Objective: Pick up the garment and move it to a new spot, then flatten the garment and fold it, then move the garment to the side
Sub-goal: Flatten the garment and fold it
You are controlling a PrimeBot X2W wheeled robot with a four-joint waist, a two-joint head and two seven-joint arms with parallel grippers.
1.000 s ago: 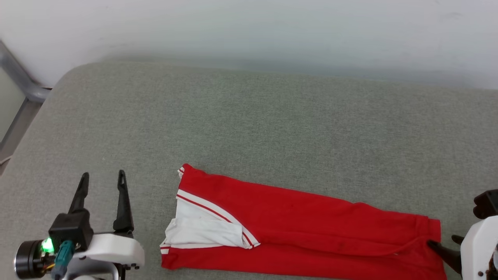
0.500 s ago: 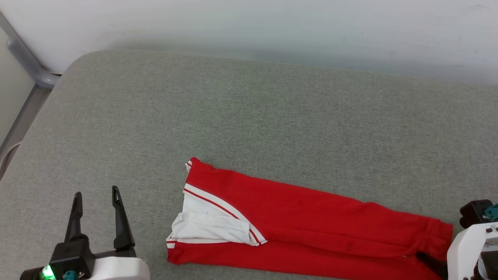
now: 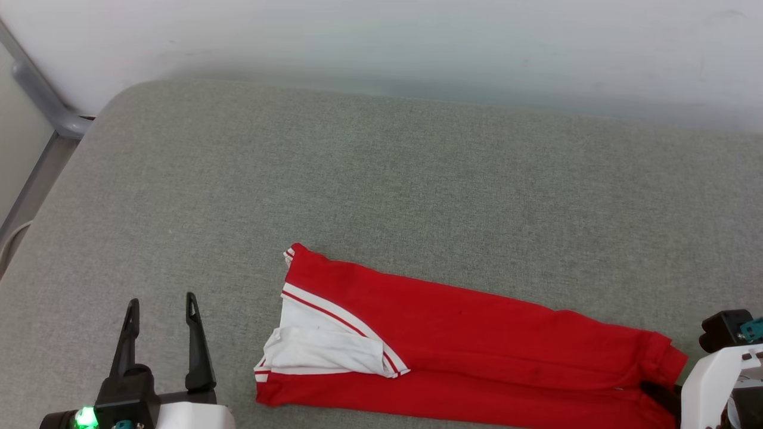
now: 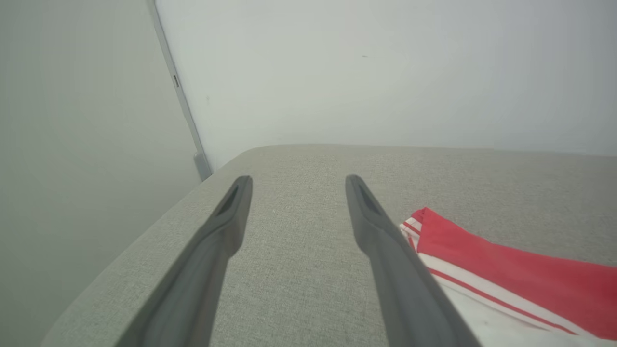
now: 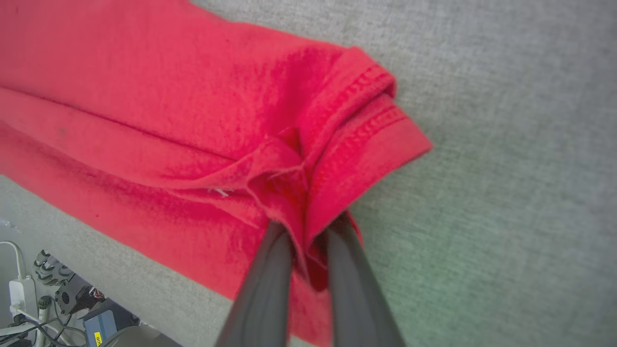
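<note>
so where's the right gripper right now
The right gripper sits at the head view's lower right, shut on the garment at its hemmed end, on the grey cushion.

Left hand (image 3: 161, 301) had long dark tapered fingers (image 3: 195, 339), black base (image 3: 128, 390), white shell (image 3: 191, 417), green light (image 3: 85, 417). Right hand (image 5: 308, 230): white shell, teal plug (image 3: 752, 328).

Grey-green fabric-covered surface (image 3: 381, 179), folded red garment (image 3: 477, 333) lying along its near edge
</note>
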